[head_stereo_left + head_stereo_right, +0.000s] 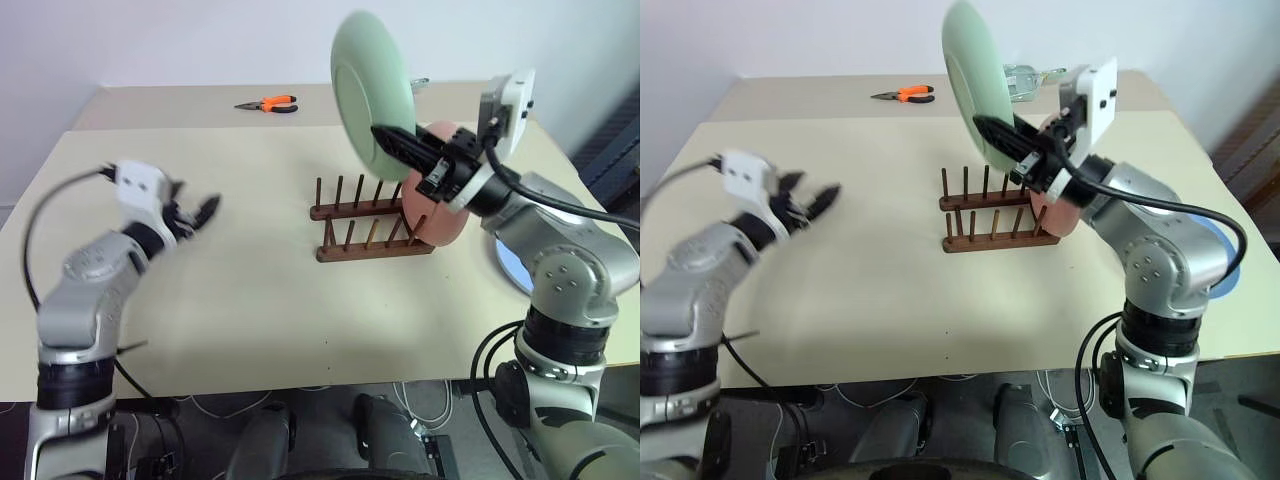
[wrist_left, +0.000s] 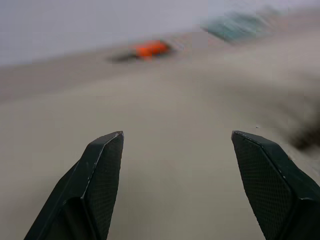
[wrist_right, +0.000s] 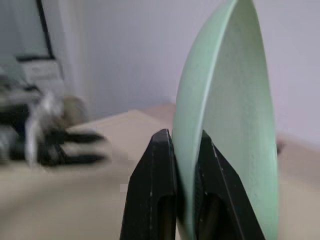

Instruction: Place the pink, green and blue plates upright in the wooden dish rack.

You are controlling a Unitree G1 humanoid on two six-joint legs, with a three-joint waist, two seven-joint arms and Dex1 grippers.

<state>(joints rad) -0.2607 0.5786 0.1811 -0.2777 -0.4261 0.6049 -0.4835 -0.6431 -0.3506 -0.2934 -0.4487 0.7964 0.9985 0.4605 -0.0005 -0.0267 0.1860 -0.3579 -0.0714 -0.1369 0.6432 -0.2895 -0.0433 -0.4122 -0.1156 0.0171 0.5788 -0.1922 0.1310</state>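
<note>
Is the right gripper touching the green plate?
Touching. The right wrist view shows the right gripper with both fingers clamped on the green plate rim.

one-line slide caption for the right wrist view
Right gripper clamps the rim of the upright green plate, with the left gripper blurred beyond.

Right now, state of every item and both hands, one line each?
green plate: upright, held in the air above the rack.
right hand: shut on the green plate's rim.
left hand: open, holding nothing, over bare table.
pink plate: standing upright at the rack's end.
wooden dish rack: other slots free.
blue plate: at the table's edge, mostly hidden.
pliers: lying on the far table.
</note>
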